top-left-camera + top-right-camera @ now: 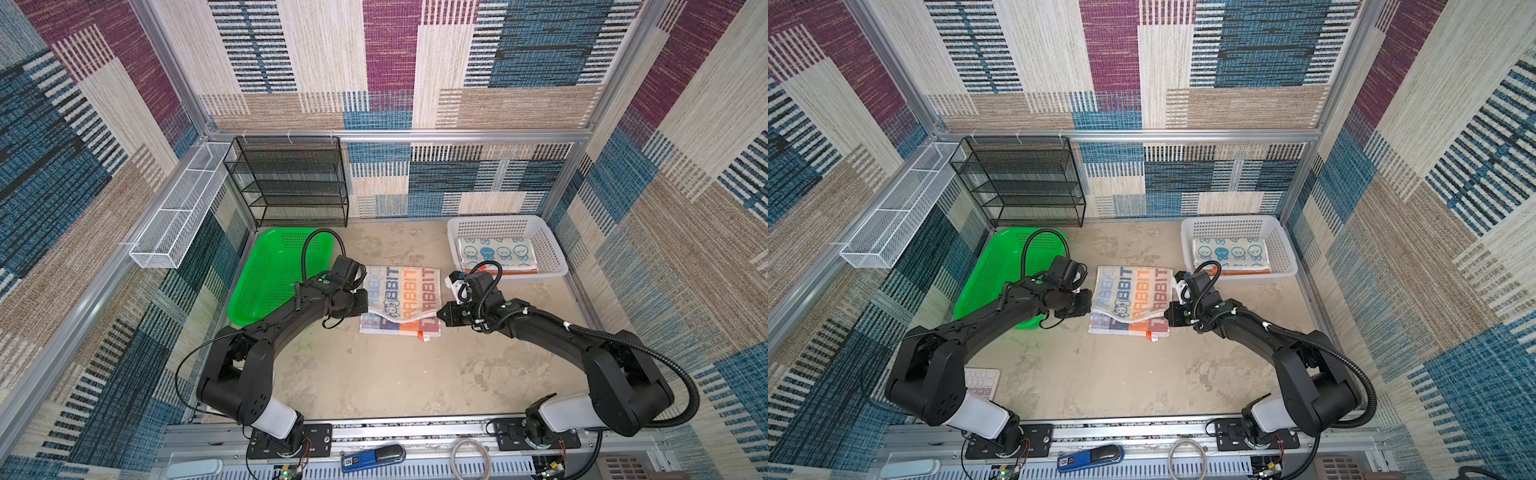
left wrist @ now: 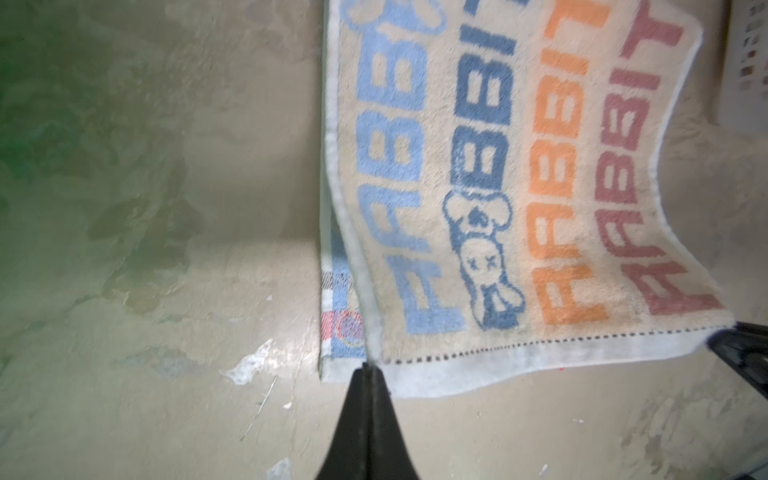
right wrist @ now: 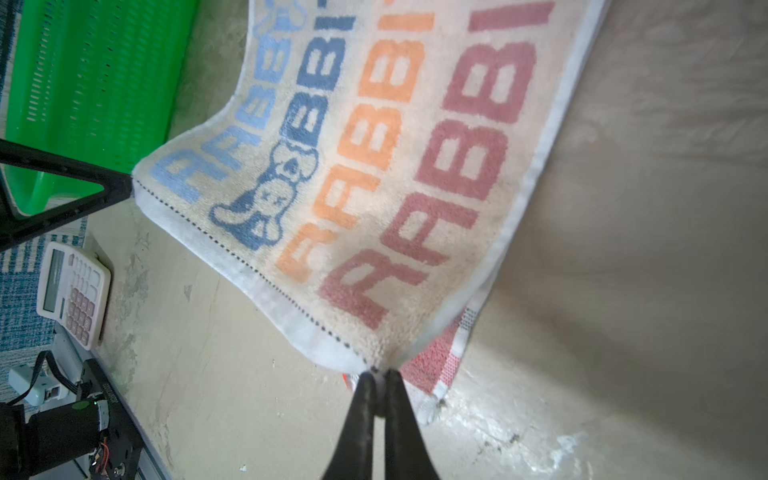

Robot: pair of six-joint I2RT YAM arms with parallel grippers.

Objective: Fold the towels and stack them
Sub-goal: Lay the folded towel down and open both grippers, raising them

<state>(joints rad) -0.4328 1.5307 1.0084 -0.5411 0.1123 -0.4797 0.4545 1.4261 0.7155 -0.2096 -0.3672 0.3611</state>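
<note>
Both claws are pinched fully shut on cloth. Your left claw (image 2: pixel 368 368) has one corner of the RABBIT towel (image 2: pixel 498 166) by its white hem, and your right claw (image 3: pixel 378 372) has the opposite corner of the same hem.

Between the claws the hem sags in a shallow curve. That tells you how it handles: light, soft terry with no stiffness, which will droop wherever you don't hold it. The pile looks grippy rather than slick, so a corner pinch on the stitched hem is probably the best hold.

Just under both claws, the towel's lower layer (image 3: pixel 436 357) lies flat on the table (image 2: pixel 166 291), its near edge showing past the raised hem. I'd judge the fold nearly closed. Keep the claws level and spread so the hem lands square on that edge.

Beyond the claws the raised part slopes down to meet the table.

Farther off, past your right claw, the white basket (image 1: pixel 507 224) holds a folded rabbit-print towel (image 1: pixel 494 251) on top of an orange towel (image 1: pixel 513 270).
</note>
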